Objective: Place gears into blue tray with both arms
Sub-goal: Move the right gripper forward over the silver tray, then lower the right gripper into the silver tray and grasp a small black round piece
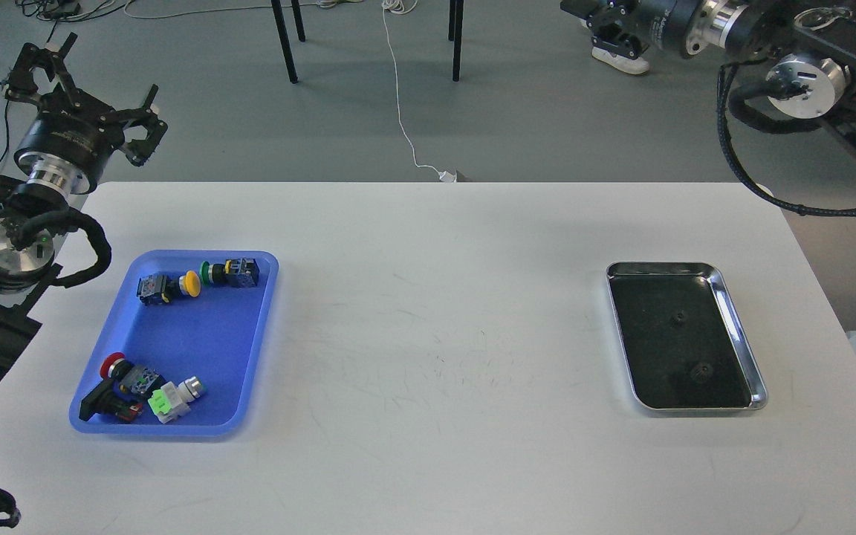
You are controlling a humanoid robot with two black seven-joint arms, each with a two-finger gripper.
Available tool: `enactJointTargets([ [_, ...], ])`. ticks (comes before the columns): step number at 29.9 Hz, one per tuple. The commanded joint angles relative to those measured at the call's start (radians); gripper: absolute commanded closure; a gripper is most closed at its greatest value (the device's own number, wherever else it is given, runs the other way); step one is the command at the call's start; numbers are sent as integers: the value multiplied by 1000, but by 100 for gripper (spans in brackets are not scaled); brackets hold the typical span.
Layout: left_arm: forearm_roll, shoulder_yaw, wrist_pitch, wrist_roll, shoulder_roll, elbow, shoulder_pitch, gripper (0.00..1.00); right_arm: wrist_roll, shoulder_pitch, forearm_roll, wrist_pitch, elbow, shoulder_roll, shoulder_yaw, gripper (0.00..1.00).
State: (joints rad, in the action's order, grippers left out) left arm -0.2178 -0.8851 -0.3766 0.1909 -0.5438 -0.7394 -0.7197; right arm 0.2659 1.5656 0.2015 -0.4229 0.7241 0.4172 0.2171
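Observation:
Two tiny black gears (678, 317) (701, 372) lie apart on the dark floor of the silver metal tray (738, 327) at the table's right. The blue tray (198, 342) sits at the left and holds several colourful push-button switches (198, 279). My left gripper (86, 93) hovers open and empty beyond the table's far left corner, above and behind the blue tray. My right gripper (602, 22) is high at the top edge, over the floor behind the table. It is partly cut off and far from both gears.
A white table (435, 357) carries both trays, with a wide bare stretch between them. Black table legs (284, 41) and a white cable (402, 111) are on the floor behind. More switches (146, 390) lie in the blue tray's near end.

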Motion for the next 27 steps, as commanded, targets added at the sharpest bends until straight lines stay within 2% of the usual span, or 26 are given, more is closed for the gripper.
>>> enactJointTargets([
  [1, 0, -5, -4, 4, -25, -2, -1, 2, -20, 108, 56, -66, 23, -26, 183, 1],
  [4, 0, -8, -4, 4, -25, -3, -1, 2, -20, 180, 116, -66, 93, -46, 332, 1],
  [9, 0, 0, -14, 4, -15, -3, 2, 2, -11, 260, 338, -66, 270, -51, 543, 1],
  [14, -2, -6, -34, 7, -22, -2, 8, 2, -7, 264, 544, -60, 394, 15, 677, 2],
  [20, -3, -6, -36, 5, -36, -2, 9, 2, 18, 197, 729, 107, 410, 14, 827, 6],
  [27, -3, -6, -33, 7, -31, -2, 14, 2, 19, 96, 742, 116, 354, -8, 834, 7],
])
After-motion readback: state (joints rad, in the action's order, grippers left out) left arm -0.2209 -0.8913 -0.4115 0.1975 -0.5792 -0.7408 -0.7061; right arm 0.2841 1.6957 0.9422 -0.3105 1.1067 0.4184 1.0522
